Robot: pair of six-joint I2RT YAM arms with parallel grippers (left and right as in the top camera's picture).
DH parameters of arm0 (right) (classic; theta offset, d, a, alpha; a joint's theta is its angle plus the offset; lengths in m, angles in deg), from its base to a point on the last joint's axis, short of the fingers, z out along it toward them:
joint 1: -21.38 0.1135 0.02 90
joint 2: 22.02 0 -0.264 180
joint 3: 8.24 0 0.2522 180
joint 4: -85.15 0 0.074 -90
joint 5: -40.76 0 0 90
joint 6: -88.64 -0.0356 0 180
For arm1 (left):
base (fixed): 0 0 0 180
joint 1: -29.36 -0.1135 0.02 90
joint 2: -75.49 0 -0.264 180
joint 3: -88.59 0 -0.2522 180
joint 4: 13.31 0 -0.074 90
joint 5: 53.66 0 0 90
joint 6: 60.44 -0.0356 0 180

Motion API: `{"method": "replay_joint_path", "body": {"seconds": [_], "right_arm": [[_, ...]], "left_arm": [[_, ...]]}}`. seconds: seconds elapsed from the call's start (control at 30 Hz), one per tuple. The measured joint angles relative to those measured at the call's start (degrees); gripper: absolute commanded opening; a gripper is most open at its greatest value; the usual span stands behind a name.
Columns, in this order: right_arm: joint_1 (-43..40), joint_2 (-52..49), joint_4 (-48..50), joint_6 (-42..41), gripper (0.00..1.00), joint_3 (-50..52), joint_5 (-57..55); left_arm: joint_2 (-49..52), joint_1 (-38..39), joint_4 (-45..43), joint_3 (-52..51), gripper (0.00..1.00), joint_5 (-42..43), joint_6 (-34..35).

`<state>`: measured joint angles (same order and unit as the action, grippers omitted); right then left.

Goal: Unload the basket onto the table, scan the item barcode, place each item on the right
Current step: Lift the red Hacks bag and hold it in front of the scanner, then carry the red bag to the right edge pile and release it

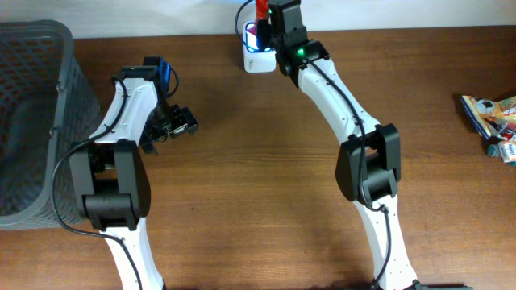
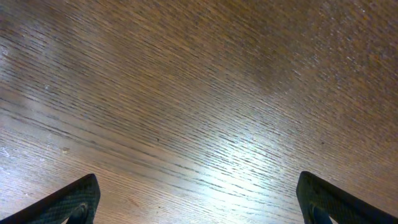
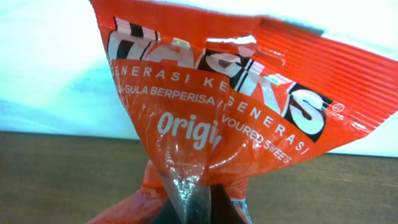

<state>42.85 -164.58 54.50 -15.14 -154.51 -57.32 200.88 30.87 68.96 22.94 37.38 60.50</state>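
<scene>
The item is a red-orange sweets bag [image 3: 217,112] with white lettering, and it fills the right wrist view. My right gripper [image 3: 205,208] is shut on the bag's lower pinched part. Seen from overhead, the right gripper [image 1: 270,24] holds the bag [image 1: 260,10] at the table's far edge, right over a white scanner [image 1: 258,50] lit blue. No barcode shows in any view. My left gripper [image 1: 173,125] hangs open over bare wood at the left; its two fingertips [image 2: 74,202] stand far apart with nothing between them.
A grey mesh basket [image 1: 32,121] stands at the table's left edge. Colourful snack packets [image 1: 492,121] lie at the far right edge. Brown wooden tabletop [image 1: 266,177] stretches between the two arms.
</scene>
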Motion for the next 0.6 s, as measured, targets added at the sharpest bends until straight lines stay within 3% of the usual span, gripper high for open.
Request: {"method": "replay_joint_path", "body": {"seconds": [0.33, 0.6], "right_arm": [[0.0, -3.4, 4.2, 0.3, 0.04, 0.3, -3.3], [0.0, -3.8, 5.3, 6.1, 0.04, 0.4, -5.9]], "left_arm": [[0.0, 0.0, 0.0, 0.0, 0.99, 0.0, 0.0], [0.0, 0.0, 0.0, 0.0, 0.99, 0.0, 0.0]]}}
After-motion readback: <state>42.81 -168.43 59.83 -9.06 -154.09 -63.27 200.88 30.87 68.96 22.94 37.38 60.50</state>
